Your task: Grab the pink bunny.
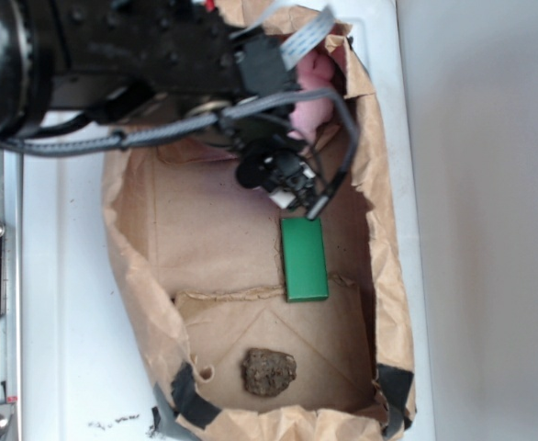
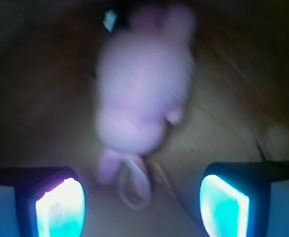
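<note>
Green block (image 1: pixel 304 259) in paper bag (image 1: pixel 131 266); brown lump (image 1: pixel 269 372), maybe rock.

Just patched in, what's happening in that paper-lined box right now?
The WidowX arm is reaching into the brown paper-lined box toward the pink bunny at its far end. The wrist view shows the claw open, fingers spread on either side, with the bunny lying ahead of them and not yet between them. Nothing is grasped. A green block and a brown rock-like lump sit untouched on the box floor.
</note>
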You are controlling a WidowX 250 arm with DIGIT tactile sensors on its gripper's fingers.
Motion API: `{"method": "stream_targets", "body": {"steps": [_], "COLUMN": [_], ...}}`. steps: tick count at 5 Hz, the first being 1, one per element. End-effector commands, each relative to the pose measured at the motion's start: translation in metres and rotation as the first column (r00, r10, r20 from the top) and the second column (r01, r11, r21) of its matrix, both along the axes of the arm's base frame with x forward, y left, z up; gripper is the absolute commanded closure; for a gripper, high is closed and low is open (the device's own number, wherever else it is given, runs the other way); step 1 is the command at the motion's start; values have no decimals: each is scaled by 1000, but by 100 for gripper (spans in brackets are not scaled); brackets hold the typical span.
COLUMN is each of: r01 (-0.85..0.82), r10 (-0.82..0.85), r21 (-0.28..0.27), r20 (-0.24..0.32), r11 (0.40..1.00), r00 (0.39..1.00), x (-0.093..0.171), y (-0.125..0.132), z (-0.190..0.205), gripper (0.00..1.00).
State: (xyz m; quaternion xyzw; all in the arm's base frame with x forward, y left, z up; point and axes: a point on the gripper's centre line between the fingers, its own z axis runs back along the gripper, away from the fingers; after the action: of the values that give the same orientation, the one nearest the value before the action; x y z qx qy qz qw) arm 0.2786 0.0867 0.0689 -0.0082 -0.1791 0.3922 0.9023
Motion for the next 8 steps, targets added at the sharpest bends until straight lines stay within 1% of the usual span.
{"method": "stream_targets", "body": {"steps": [1, 2, 3, 4, 5, 6, 7, 8], "r01": [7, -20, -46, -72, -93, -92, -95, -76], "r10": [-16, 12, 46, 72, 88, 86, 86, 69], "r21": [61, 48, -4, -7, 25, 28, 39, 37], "r20": [156, 165, 163, 164, 168, 170, 185, 169], "r11": [998, 999, 999, 997, 995, 995, 995, 996], "r00": [988, 986, 986, 984, 982, 982, 979, 983], "x": [9, 14, 18, 21, 22, 22, 49, 78], "y": [12, 18, 26, 28, 23, 21, 29, 30], "z": [16, 21, 28, 25, 22, 22, 20, 12], "gripper": [0, 0, 0, 0, 0, 0, 0, 0]}}
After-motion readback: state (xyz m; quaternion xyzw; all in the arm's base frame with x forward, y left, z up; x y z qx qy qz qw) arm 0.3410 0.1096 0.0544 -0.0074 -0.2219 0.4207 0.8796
